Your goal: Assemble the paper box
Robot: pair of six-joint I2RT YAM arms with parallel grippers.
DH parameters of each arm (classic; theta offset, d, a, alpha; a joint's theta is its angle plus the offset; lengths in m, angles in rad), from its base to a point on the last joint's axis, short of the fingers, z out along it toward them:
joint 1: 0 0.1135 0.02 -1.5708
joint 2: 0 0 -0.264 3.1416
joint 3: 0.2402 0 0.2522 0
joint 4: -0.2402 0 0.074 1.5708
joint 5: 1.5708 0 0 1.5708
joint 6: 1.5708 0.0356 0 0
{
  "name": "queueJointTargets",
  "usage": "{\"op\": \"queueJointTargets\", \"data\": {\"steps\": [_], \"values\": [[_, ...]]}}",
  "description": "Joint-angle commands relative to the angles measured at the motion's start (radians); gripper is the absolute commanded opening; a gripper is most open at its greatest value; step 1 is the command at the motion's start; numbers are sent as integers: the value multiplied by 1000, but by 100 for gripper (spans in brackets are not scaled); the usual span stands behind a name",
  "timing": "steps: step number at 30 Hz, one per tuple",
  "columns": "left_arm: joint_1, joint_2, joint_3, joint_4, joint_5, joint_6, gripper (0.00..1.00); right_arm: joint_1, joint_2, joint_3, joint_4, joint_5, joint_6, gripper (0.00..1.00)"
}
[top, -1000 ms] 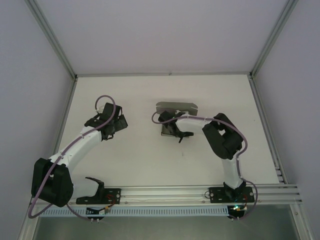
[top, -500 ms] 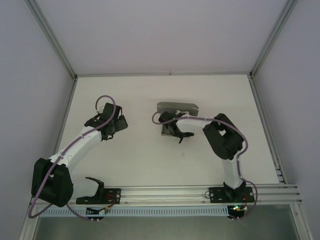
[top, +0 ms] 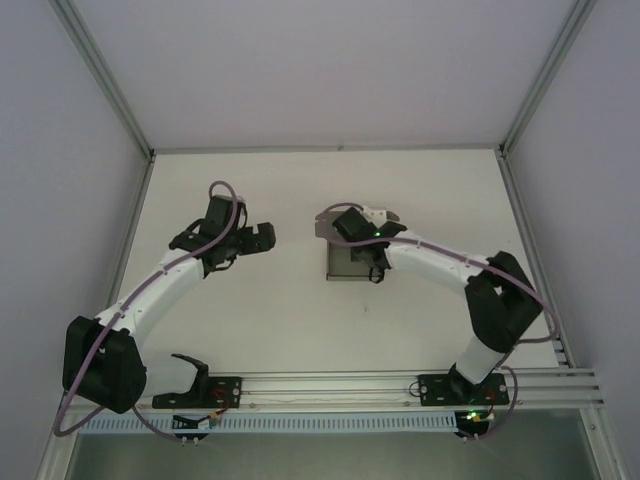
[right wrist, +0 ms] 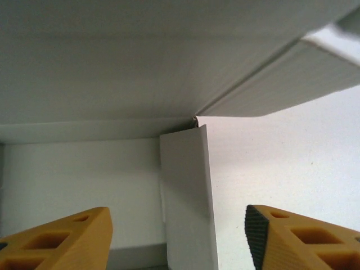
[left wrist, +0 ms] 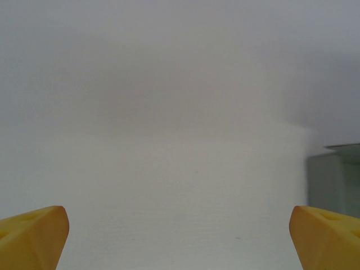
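The paper box is grey cardboard, lying part-folded mid-table with its lid flap raised at the far side. In the right wrist view I look into the paper box; one side wall stands upright and the lid hangs overhead. My right gripper is open, its jaws either side of that wall without touching it. From above, the right gripper hovers over the box's right part. My left gripper is open, left of the box and apart from it. The left gripper holds nothing; the box shows at the right edge.
The white table is fenced by aluminium rails at the near edge and grey walls on three sides. The right arm's elbow juts out toward the right rail.
The right arm has lifted its gripper higher over the box, its elbow swinging out to the right. The left gripper has swung to the right, toward the box.
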Motion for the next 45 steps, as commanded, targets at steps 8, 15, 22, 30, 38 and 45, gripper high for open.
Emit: {"op": "queueJointTargets", "data": {"steps": [8, 15, 22, 30, 38, 45], "values": [[-63, 110, 102, 63, 110, 140, 100, -130, -186, -225, 210, -292, -105, 66], [-66, 128, 78, 62, 89, 121, 100, -152, -25, -230, 283, -287, -80, 60], [-66, 108, 50, 60, 54, 104, 100, -160, 91, -211, 331, -216, -63, 34], [-69, 130, 45, 60, 42, 80, 100, -161, 151, -196, 299, -172, -70, 0], [-83, 132, 45, 28, -17, 58, 100, -131, 305, -73, 39, 20, 8, 0], [-95, 122, 39, 9, -58, 39, 100, -99, 446, 82, -170, 130, 43, 0]]}}
